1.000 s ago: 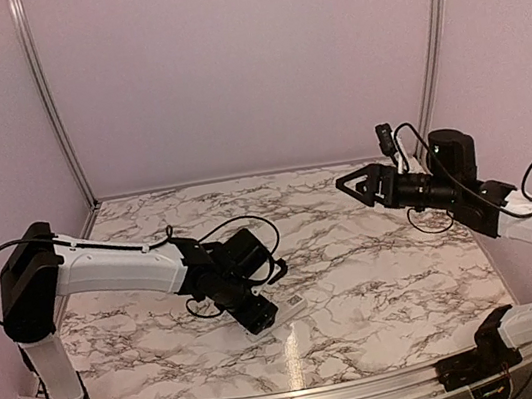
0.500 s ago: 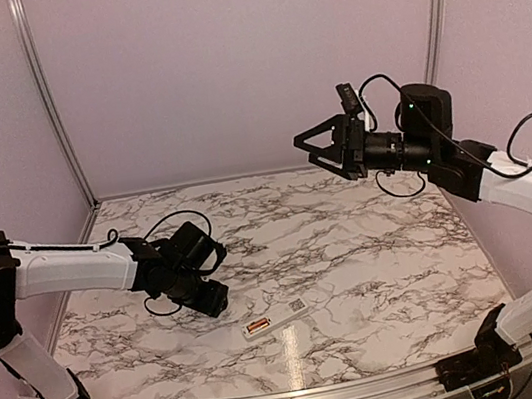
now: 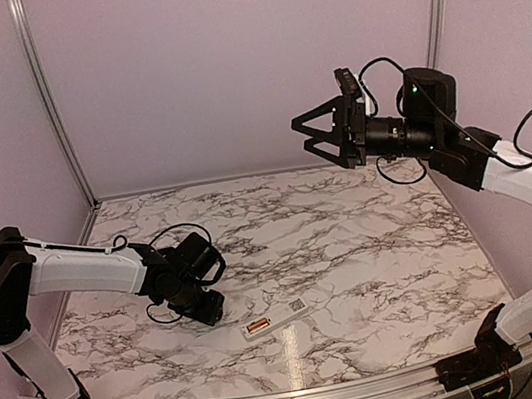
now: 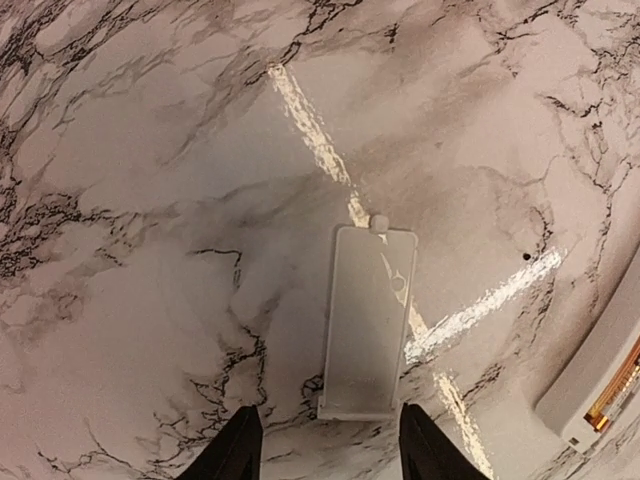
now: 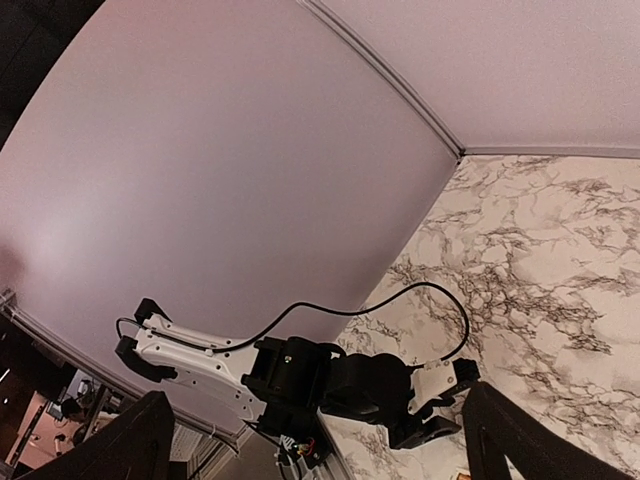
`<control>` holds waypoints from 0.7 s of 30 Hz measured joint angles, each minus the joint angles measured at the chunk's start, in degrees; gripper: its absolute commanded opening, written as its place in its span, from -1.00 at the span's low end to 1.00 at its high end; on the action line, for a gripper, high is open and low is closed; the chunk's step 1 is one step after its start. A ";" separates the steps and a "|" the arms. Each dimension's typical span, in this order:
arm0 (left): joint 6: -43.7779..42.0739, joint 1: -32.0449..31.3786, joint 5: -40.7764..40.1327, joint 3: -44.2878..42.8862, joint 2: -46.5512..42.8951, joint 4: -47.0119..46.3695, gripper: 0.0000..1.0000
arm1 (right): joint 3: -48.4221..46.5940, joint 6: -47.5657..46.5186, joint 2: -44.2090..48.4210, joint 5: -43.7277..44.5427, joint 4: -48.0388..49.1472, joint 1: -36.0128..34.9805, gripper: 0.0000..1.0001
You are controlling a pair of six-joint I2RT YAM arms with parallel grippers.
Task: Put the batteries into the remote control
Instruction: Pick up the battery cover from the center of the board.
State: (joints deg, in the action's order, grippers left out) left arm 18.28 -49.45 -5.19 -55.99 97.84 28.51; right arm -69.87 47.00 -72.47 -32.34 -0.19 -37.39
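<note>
The white remote control (image 3: pixel 276 317) lies face down near the table's front edge, and reddish-orange batteries (image 3: pixel 257 326) show in its open bay. In the left wrist view only its end (image 4: pixel 597 385) shows at the lower right, with an orange strip of battery (image 4: pixel 617 392). A flat white battery cover (image 4: pixel 367 322) lies on the marble just ahead of my left gripper (image 4: pixel 325 455), which hangs low with its jaws apart and nothing between them. That gripper (image 3: pixel 208 309) sits left of the remote. My right gripper (image 3: pixel 322 136) is raised high at the back right, open and empty.
The marble table (image 3: pixel 374 243) has pale walls behind and at both sides, with metal corner rails (image 3: pixel 46 103). A black cable (image 5: pixel 400 300) loops off my left arm (image 5: pixel 200 365) above the table.
My left gripper pulled back from over the remote to its left, and its jaws narrowed. My right arm rose and swung up toward the back wall, still open.
</note>
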 measured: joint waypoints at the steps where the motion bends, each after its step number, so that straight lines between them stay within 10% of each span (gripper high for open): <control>1: 0.11 0.00 0.11 0.02 0.24 0.00 -0.10 | -0.28 -0.44 0.04 0.24 -0.42 0.00 0.97; 21: 0.55 -1.49 0.63 -0.31 1.95 -0.11 -0.21 | 8.33 -5.27 0.81 0.15 -3.72 2.91 0.97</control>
State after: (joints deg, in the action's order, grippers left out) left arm 18.83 -50.94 -4.56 -56.29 99.79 28.40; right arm -61.54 41.74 -71.66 -32.18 -3.90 -34.48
